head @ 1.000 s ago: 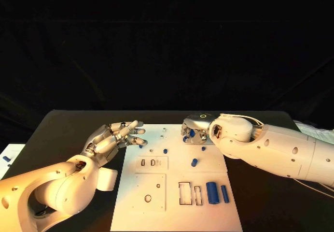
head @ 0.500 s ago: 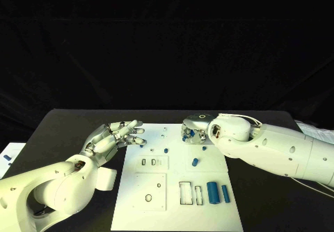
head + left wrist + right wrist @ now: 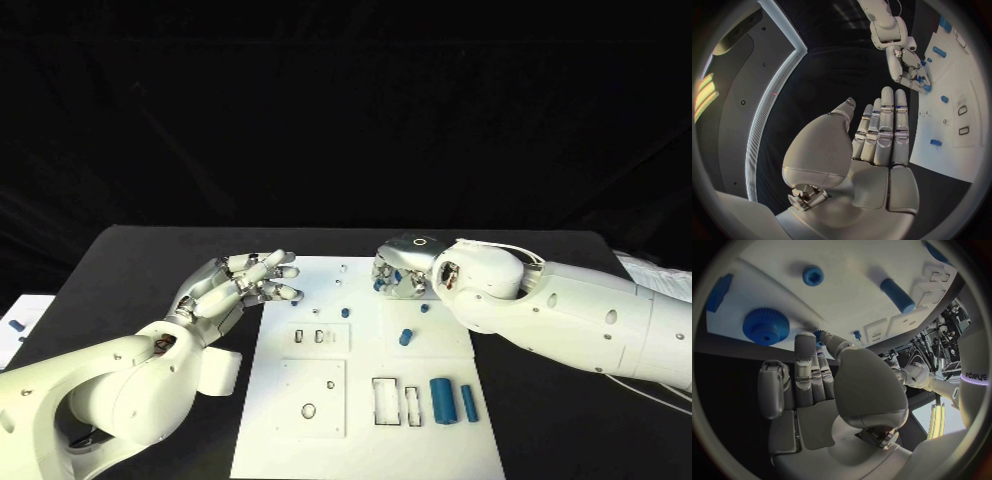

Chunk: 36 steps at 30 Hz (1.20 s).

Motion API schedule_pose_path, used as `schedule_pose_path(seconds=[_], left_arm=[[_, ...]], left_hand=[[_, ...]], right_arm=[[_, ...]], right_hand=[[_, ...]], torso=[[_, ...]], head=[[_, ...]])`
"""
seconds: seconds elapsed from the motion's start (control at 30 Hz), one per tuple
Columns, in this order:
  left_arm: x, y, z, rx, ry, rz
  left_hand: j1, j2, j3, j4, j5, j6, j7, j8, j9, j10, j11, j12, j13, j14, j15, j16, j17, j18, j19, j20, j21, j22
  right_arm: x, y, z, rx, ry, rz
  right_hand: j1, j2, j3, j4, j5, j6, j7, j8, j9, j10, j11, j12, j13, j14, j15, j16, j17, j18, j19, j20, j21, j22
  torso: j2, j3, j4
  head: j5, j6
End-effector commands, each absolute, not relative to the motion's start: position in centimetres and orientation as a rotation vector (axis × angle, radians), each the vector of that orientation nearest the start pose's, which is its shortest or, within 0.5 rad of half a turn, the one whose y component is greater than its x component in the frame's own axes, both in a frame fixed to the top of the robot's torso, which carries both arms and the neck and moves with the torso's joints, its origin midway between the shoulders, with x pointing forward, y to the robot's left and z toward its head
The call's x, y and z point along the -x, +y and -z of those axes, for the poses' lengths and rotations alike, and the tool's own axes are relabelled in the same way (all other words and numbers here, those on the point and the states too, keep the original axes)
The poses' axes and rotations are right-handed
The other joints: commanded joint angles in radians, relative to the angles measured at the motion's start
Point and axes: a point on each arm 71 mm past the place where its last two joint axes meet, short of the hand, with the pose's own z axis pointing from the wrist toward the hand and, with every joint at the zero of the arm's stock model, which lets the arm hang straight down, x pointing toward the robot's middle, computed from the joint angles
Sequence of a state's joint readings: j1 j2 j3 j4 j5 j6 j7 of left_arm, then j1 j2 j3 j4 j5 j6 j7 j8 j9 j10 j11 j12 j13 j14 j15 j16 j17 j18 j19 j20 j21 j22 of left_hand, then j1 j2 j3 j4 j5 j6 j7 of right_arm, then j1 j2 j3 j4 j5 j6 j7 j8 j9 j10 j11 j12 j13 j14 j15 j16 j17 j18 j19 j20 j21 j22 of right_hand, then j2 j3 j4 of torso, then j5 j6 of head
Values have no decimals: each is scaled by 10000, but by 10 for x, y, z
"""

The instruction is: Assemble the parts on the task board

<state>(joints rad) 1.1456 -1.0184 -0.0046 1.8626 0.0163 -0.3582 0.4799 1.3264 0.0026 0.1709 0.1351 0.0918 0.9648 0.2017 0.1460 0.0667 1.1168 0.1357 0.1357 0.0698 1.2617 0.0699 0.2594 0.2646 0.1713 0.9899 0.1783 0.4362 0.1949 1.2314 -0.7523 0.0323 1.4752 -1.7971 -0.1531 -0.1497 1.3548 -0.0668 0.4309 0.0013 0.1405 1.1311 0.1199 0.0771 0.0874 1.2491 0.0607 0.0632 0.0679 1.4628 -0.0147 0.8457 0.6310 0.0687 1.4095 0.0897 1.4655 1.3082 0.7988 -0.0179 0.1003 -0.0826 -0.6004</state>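
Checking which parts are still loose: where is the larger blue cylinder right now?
In the head view the larger blue cylinder lies on the white task board, near its front right corner, between a rectangular slot and a thinner blue cylinder.

The task board [image 3: 368,420] lies in the middle of the table [image 3: 144,260], its long sides running from the near edge toward the far edge. Two cylinders [image 3: 443,400] lie side by side near the board's near right corner, just right of two slots [image 3: 387,401]. A small peg [image 3: 405,337] lies mid-board. The left hand [image 3: 238,285] hangs at the board's far left corner, the right hand [image 3: 404,270] over its far right corner.
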Motion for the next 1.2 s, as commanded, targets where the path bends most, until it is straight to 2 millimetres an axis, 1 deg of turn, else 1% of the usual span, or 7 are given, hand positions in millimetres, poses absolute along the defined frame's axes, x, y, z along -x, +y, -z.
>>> schedule_pose_path(seconds=[0.03,0.2,0.37,0.77,0.87,1.0,1.2], left_arm=[[-417,197,154,10998,13746,17372],[-417,197,154,10996,13743,17373],[-417,196,154,10989,13753,17402],[-417,195,154,10982,13780,17445],[-417,195,154,10979,13788,17459],[-417,194,154,10978,13794,17468],[-418,194,154,10979,13793,17467]], left_hand=[[65,-21,18,-47,-4,42,15,-52,-10,59,-1,-63,-15,101,4,-57,8,112,62,28,18,8],[67,-20,21,-50,-5,41,18,-63,-11,60,1,-78,-16,107,4,-62,21,112,66,27,19,8],[67,-20,21,-50,-5,41,18,-63,-11,60,1,-78,-16,107,4,-62,21,112,66,27,19,8],[70,-20,24,-52,-6,45,18,-71,-10,64,2,-89,-15,108,5,-70,31,111,66,27,19,7],[70,-20,24,-52,-6,45,18,-71,-10,64,2,-90,-15,108,5,-70,32,111,66,27,19,7],[70,-20,24,-52,-6,45,18,-71,-10,64,2,-90,-15,108,5,-70,32,111,66,27,19,7],[70,-20,24,-52,-6,45,18,-71,-10,64,2,-90,-15,108,5,-70,32,111,66,27,19,7]], right_arm=[[-504,-161,140,4436,14599,-4637],[-506,-155,136,4138,14124,-4628],[-511,-147,136,4053,13901,-4645],[-522,-130,141,4125,14120,-4618],[-524,-128,142,4169,14280,-4549],[-526,-126,145,4263,14514,-4412],[-529,-125,147,4317,14710,-4253]], right_hand=[[67,86,80,42,-96,87,19,25,15,73,-11,7,8,194,-64,117,78,-185,71,7,69,269],[35,76,100,87,-174,84,24,4,24,71,-4,-6,1,171,-57,159,88,-187,70,10,81,286],[38,69,107,89,-180,80,26,-2,25,65,-3,-10,-1,164,-56,158,77,-187,67,11,82,285],[38,21,129,96,-200,50,43,-36,26,27,11,-24,-11,137,-48,192,83,-186,59,15,87,289],[33,16,132,102,-204,44,48,-43,26,21,15,-25,-13,133,-45,205,93,-189,67,17,94,304],[30,12,135,107,-208,41,50,-47,26,16,17,-25,-13,130,-43,208,92,-189,64,18,94,303],[-3,-8,145,145,-245,12,63,-74,27,-16,32,-27,-18,110,-31,247,109,-189,57,27,99,306]], torso=[[5,-20,24],[24,-20,56],[37,-28,59],[54,-33,108],[53,-41,98],[55,-34,88],[54,-41,87]], head=[[-29,46],[-38,86],[-34,107],[0,38],[5,12],[26,-14],[9,-28]])
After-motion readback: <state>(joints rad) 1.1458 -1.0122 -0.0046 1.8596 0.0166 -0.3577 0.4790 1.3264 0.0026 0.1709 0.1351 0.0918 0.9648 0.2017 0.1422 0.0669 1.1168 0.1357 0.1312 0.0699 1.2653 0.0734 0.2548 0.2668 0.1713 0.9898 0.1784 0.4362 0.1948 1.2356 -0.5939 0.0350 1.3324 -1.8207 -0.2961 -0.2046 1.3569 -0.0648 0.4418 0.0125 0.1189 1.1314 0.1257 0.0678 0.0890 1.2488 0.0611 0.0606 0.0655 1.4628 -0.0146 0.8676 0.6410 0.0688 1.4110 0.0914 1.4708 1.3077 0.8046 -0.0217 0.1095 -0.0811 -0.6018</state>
